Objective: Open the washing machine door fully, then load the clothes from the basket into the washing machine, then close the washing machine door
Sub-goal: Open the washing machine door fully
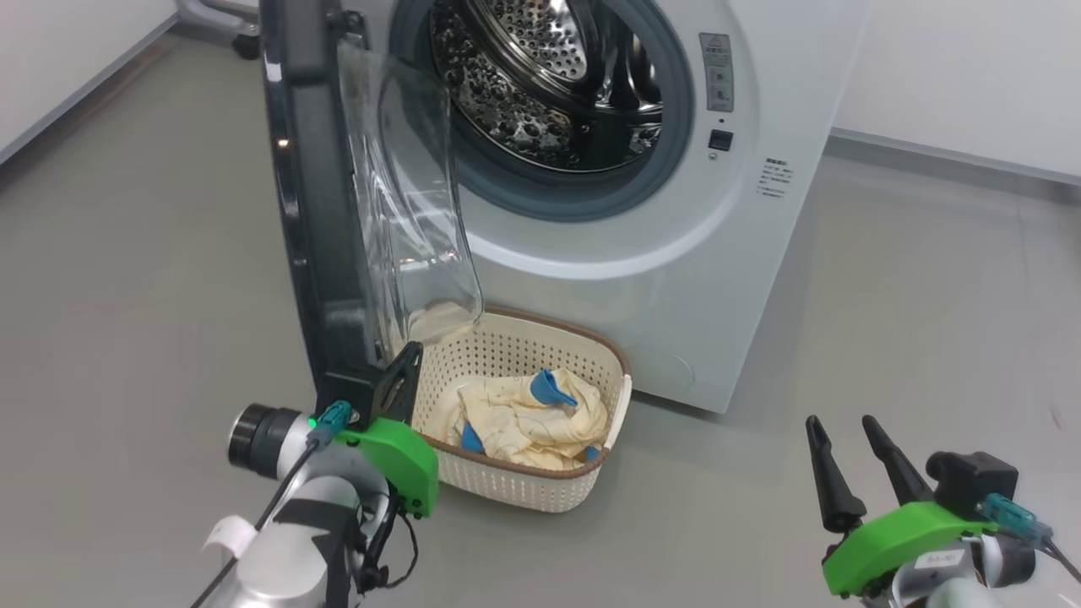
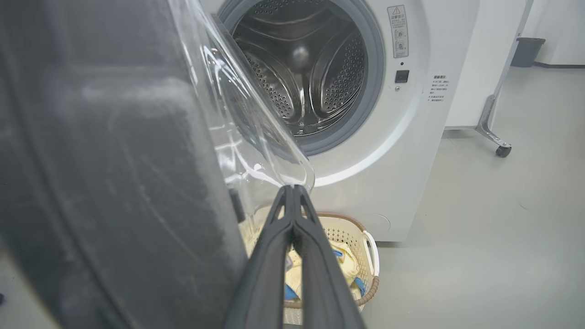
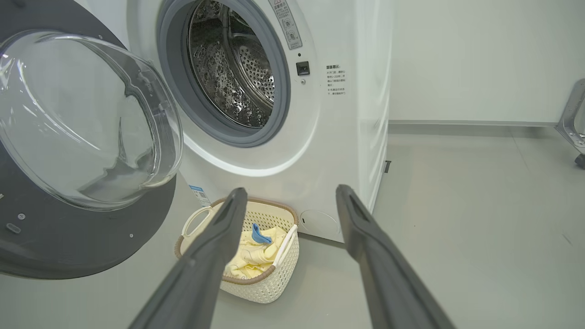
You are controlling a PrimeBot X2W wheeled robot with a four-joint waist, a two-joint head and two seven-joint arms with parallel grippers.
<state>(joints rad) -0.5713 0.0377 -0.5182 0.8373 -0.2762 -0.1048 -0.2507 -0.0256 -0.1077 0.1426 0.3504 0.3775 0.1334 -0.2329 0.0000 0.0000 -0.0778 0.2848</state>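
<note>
The washing machine door [image 1: 308,211] stands out from the washing machine [image 1: 676,295], about half way open. It has a black rim, and its clear glass bowl [image 1: 405,194] bulges toward the drum [image 1: 549,76]. It needs to swing more to the left to be fully open.

The left pincer [image 1: 404,376] is pinched shut and holds nothing. Its tips are at the bottom of the door, on the inside, right by the black rim and the edge of the glass. I cannot tell for sure if they touch.

To do this step well, I think the left pincer should push on the black rim, not on the slippery glass. It should go slowly and follow the door's round path, so the tips do not slide off.

The basket [image 1: 507,490] sits on the floor [image 1: 929,321] just below the door, in front of the machine. The clothes [image 1: 524,422] lie in it. The arm should stay above the basket and not bump it.

The right pincer [image 1: 842,431] is wide open and empty, well apart from the door.
</note>
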